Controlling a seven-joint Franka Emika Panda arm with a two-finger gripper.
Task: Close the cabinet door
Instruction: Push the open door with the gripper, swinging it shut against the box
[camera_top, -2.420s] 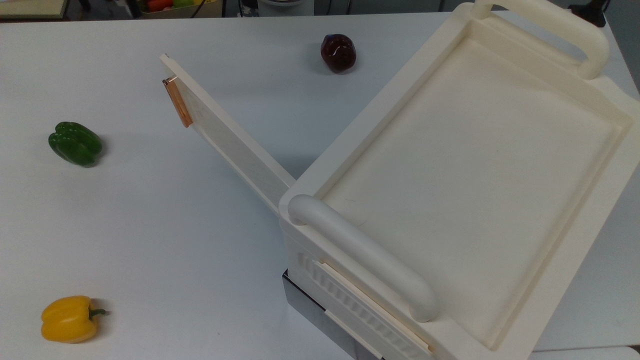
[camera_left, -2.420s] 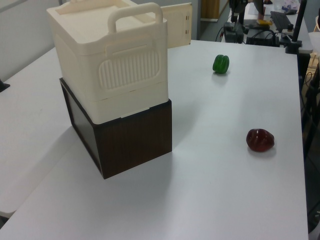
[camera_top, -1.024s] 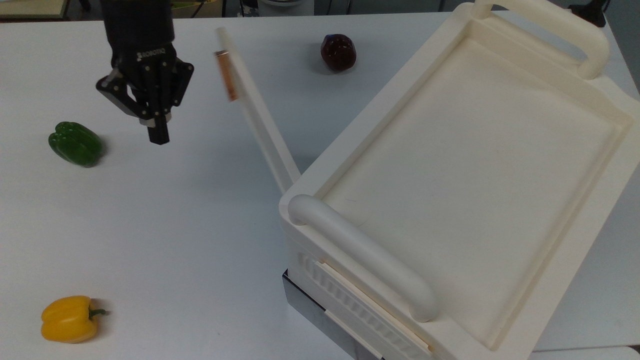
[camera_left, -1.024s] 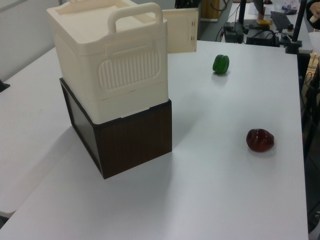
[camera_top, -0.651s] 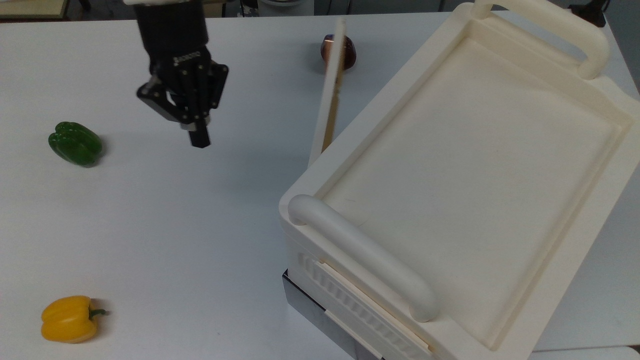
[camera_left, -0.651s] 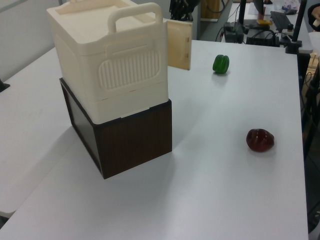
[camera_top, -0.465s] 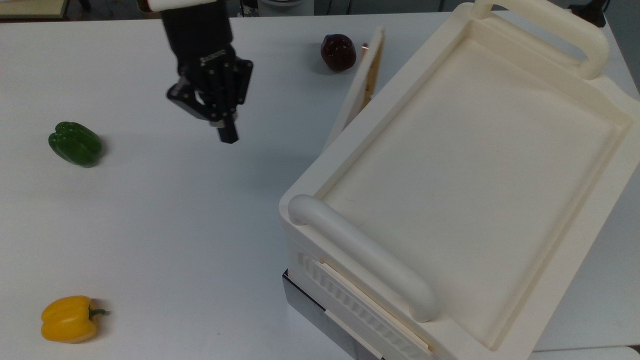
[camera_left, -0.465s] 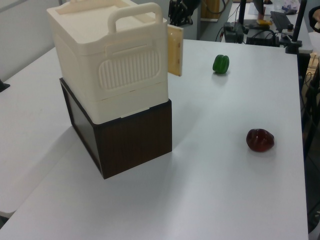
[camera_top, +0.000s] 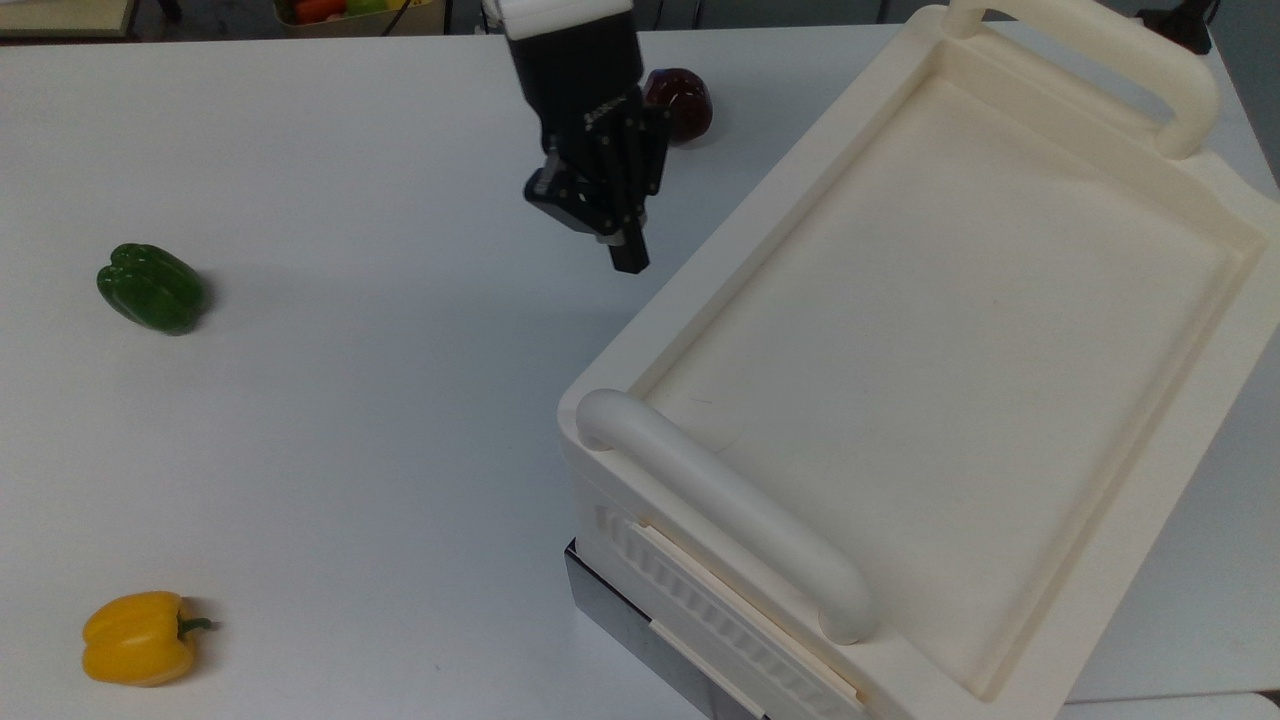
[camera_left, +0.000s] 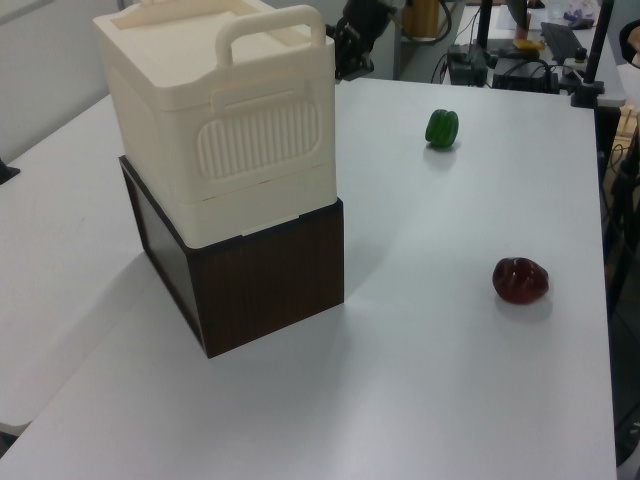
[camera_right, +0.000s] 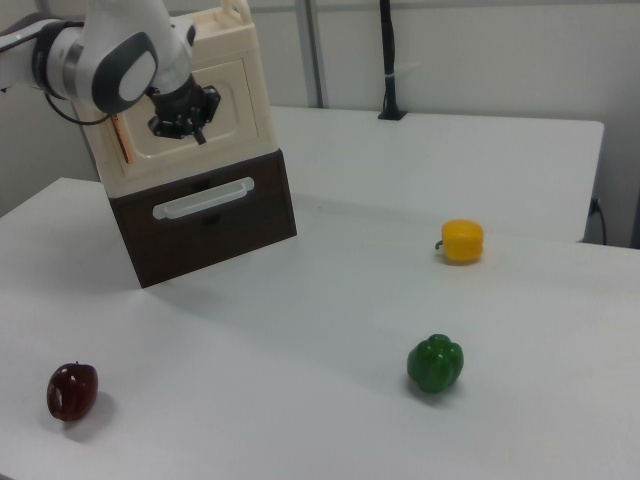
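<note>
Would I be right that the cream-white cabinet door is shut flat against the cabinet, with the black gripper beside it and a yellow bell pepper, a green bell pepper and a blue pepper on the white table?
Almost: there is no blue pepper. The third one is a dark red apple, as the left view shows. The rest holds: the flat cream-white cabinet door lies shut against the large cream-white plastic cabinet, the black gripper is beside it, and the yellow bell pepper and green bell pepper are there.

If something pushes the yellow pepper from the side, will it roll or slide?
The yellow pepper lies on its side, so it would probably roll, though its lobes likely make it wobble. Its glossy skin on the smooth table may let it slide.
</note>
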